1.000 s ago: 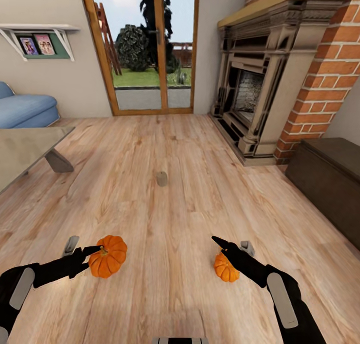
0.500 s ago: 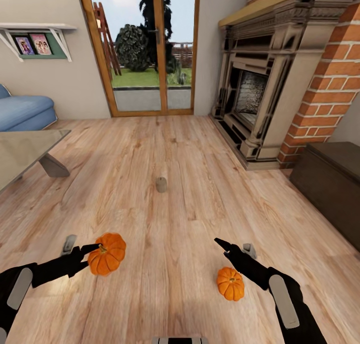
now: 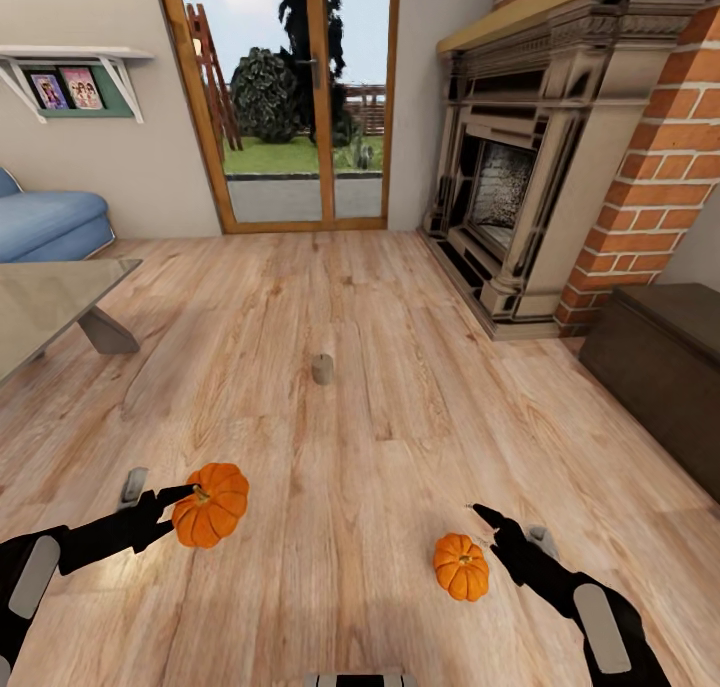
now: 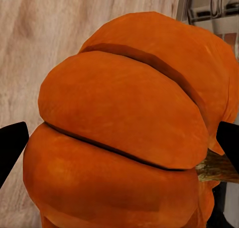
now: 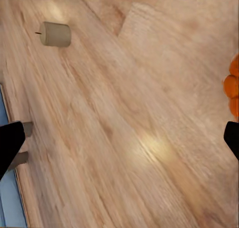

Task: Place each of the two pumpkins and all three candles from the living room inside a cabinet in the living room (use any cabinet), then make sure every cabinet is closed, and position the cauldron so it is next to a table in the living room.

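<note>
My left tool (image 3: pixel 183 500) has the larger pumpkin (image 3: pixel 210 504) between its fingers: in the left wrist view the orange ribs (image 4: pixel 124 128) sit between both dark fingertips, so I read it as clamped on the fruit, above the wooden floor (image 3: pixel 350 447). My right tool (image 3: pixel 497 529) is spread wide with nothing in it, floor between its fingertips; the smaller pumpkin (image 3: pixel 461 566) sits on the boards just beside it, its edge at the rim of the right wrist view (image 5: pixel 233 86).

I judge both pumpkins rigid, fairly light and smooth-skinned. The ribs give grooves for the pads, but the round flanks could roll out of a shallow pinch. I would take the smaller one across its widest girth, stem up, not by the short stem.

One candle (image 3: pixel 322 368) stands further ahead on the floor. The dark cabinet (image 3: pixel 655 367) is off to my right, beside the brick fireplace (image 3: pixel 560 167); the glass desk (image 3: pixel 45 302) is to my left.
</note>
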Controlling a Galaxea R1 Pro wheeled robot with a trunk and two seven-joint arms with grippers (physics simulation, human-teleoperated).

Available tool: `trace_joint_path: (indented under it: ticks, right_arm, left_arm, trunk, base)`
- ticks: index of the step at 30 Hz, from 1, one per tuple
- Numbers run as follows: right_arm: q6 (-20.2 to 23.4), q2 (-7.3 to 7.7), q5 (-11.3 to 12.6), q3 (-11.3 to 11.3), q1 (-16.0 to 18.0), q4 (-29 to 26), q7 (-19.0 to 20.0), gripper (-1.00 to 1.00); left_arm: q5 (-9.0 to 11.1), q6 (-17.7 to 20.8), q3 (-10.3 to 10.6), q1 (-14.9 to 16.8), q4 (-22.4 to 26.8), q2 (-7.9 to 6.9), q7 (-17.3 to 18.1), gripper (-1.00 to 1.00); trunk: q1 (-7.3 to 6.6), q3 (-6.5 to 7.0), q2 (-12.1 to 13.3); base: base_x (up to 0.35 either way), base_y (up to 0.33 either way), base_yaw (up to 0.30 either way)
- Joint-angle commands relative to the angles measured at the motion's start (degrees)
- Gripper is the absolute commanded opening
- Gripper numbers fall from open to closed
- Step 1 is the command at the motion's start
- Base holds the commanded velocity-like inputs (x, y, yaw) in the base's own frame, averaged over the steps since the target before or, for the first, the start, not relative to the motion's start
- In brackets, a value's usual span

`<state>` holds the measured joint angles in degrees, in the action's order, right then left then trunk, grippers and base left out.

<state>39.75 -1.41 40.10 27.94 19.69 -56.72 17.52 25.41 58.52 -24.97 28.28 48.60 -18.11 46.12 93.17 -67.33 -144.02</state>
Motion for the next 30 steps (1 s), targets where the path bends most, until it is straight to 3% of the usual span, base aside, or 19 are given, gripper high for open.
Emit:
trace_joint_path:
  ticks: [1, 11, 17, 22, 30]
  right_arm:
    - [-1.05, 0.02, 0.04, 0.2, 0.0, 0.74, -0.21, 1.0]
    - [-4.62, 0.09, -0.39, 0.53, 2.32, 6.68, -0.49, 1.0]
    - [-7.62, -0.15, -0.15, 0.31, 2.83, 9.44, -0.53, 1.0]
    - [-9.07, -0.2, 0.12, 0.27, 3.61, 11.68, -0.48, 1.0]
    - [-9.45, 0.15, 0.15, 0.91, 4.7, 15.04, -0.47, 1.0]
  left_arm:
    - [0.07, 0.12, 0.03, -0.01, 0.0, 0.0, 0.23, -1.0]
    - [-0.04, 1.01, 0.09, -0.37, 0.0, -0.58, 11.38, -1.0]
    - [-0.46, 1.34, 1.29, -0.81, 0.1, -1.4, 23.09, -1.0]
    - [-0.49, 1.34, 3.71, -0.86, 0.18, -1.42, 25.96, -1.0]
    - [-0.45, 1.32, 4.28, -0.86, 0.18, -1.25, 26.37, -1.0]
  trunk:
    - [0.0, 0.0, 0.0]
    - [0.23, -1.99, -0.12]
    - [0.39, -3.32, -0.2]
    - [0.51, -4.43, -0.27]
    - [0.72, -6.2, -0.37]
  base:
    - [0.0, 0.0, 0.0]
    - [0.0, 0.0, 0.0]
    - [0.0, 0.0, 0.0]
    - [0.0, 0.0, 0.0]
    - [0.0, 0.0, 0.0]
